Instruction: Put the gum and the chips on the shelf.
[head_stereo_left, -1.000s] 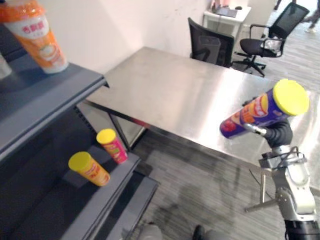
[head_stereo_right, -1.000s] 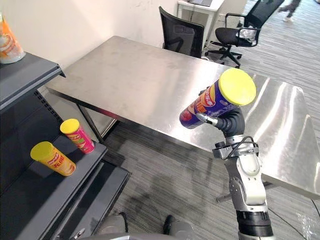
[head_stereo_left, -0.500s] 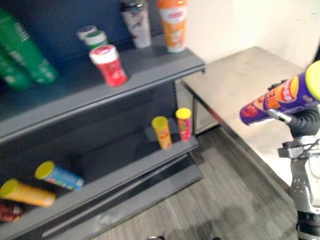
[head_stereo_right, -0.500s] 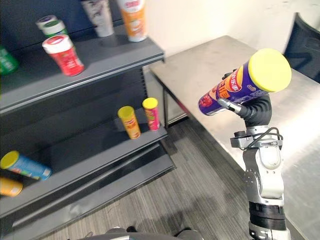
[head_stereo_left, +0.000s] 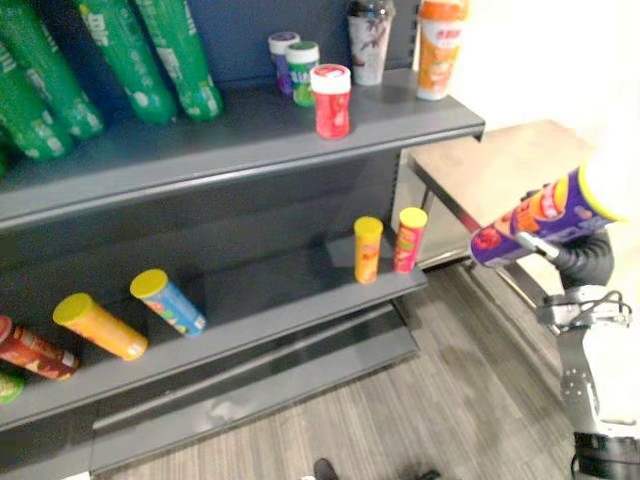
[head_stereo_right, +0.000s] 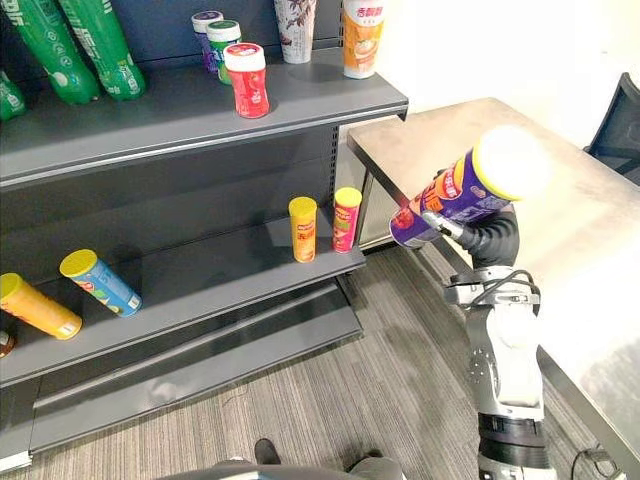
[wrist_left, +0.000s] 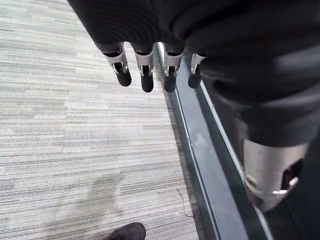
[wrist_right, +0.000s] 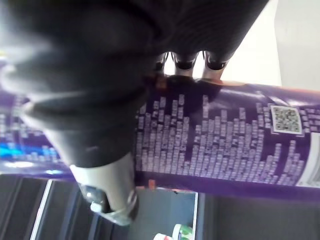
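The chips can (head_stereo_right: 455, 195), probably light, stiff but crushable and slick, lay tilted in the right hand (head_stereo_right: 487, 238), whose fingers (wrist_right: 186, 62) wrapped its middle, likely the safest hold, near the shelf (head_stereo_right: 200, 120); the left hand (wrist_left: 145, 75) hung open, empty.

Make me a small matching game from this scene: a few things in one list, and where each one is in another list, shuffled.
Things:
1. purple chips can
2. red jar
3. blue can
4. left hand

Places:
A. standing on the lower shelf
B. open, above the floor
C. gripped in the right hand
D. standing on the upper shelf

Pairs: 1-C, 2-D, 3-A, 4-B.
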